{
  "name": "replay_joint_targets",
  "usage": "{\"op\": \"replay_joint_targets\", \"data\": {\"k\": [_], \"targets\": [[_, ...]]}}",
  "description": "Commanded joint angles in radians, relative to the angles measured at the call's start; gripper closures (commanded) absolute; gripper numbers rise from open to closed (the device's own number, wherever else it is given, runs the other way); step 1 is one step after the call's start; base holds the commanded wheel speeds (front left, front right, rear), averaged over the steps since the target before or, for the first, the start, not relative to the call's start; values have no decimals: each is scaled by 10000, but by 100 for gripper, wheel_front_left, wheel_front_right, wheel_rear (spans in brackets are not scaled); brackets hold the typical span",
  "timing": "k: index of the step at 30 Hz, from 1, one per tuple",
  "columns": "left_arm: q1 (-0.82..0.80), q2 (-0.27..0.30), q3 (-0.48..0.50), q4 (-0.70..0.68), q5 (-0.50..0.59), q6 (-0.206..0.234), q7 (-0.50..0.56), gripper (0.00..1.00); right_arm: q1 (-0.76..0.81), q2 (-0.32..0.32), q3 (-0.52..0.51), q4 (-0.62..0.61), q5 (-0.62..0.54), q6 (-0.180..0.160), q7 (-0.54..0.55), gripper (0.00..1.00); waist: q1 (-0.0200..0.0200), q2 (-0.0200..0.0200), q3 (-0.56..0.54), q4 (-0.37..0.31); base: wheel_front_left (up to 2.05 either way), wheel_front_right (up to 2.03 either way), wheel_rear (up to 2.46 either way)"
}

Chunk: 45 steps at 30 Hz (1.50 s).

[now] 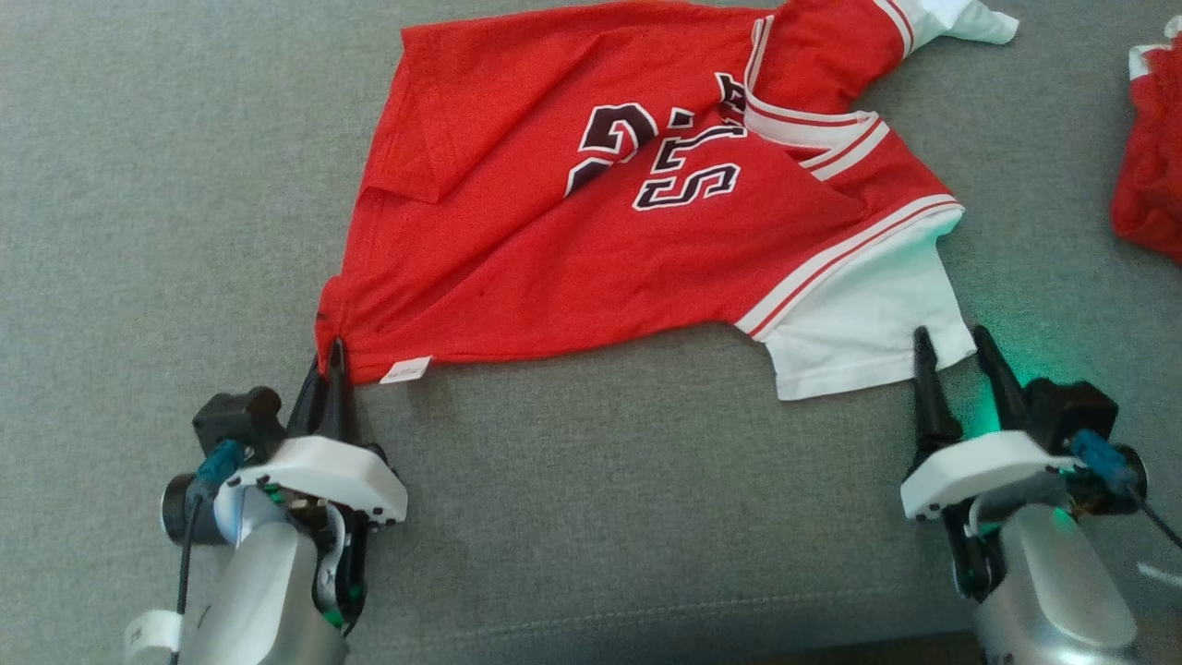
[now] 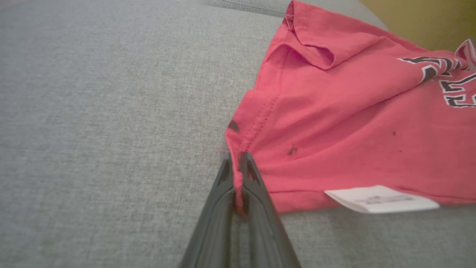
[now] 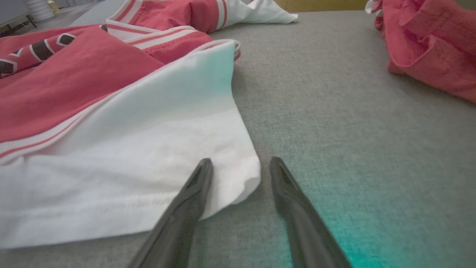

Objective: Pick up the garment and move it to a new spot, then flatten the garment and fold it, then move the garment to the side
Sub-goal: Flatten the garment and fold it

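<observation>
Head view: the garment [image 1: 591, 231] lies spread but rumpled on a grey upholstered surface [image 1: 138, 185], number side up, collar toward the upper right; its near red hem corner is bunched at the lower left, where the left gripper [image 1: 334, 356] has its fingers pinched together on the cloth, just beside a small white tag [image 1: 406, 369]; at the lower right the right gripper [image 1: 956, 346] stands with its fingers apart around the corner of the white sleeve [image 1: 859, 342], a green glow beside it; another red cloth [image 1: 1150, 157] lies at the right edge, well apart from the garment.

Left wrist view: the left gripper [image 2: 236, 160] has both fingers closed on the gathered hem corner of the garment [image 2: 353, 123], red cloth showing between them; the white tag [image 2: 379, 199] sticks out from the hem nearby.

Right wrist view: the right gripper [image 3: 240, 163] is spread, one finger lying over the white sleeve [image 3: 148, 149], the other over bare grey surface, the sleeve's corner between them and not clamped; the other red cloth [image 3: 427, 48] sits at the upper right.
</observation>
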Motion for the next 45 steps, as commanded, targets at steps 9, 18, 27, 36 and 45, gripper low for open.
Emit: {"op": "replay_joint_targets", "data": {"k": [9,18,27,36,45], "targets": [[87,99,206,-1145,268,-188,52,100,-528,-16,730,-304,893,37,-98,100,0,0,-509,-43,0,0,0],[-528,387,1203,-3395,829,-495,52,100,-1347,-362,1017,-3314,1794,37,-112,100,0,0,-2080,-268,0,0,0],[-2788,1863,1889,-4798,1266,-892,370,100,-4279,-1924,1476,-4627,2516,37,443,100,0,0,-2849,-307,0,0,0],[-5275,2966,1699,-4448,1596,-1209,1776,100,-6766,-2569,1759,-4314,2701,37,1616,100,0,0,-1990,-91,0,0,0],[-7603,3072,1324,-1903,1815,-1129,1778,100,-9375,-2215,2152,-1751,1638,37,1227,100,0,0,343,84,0,0,0]]}}
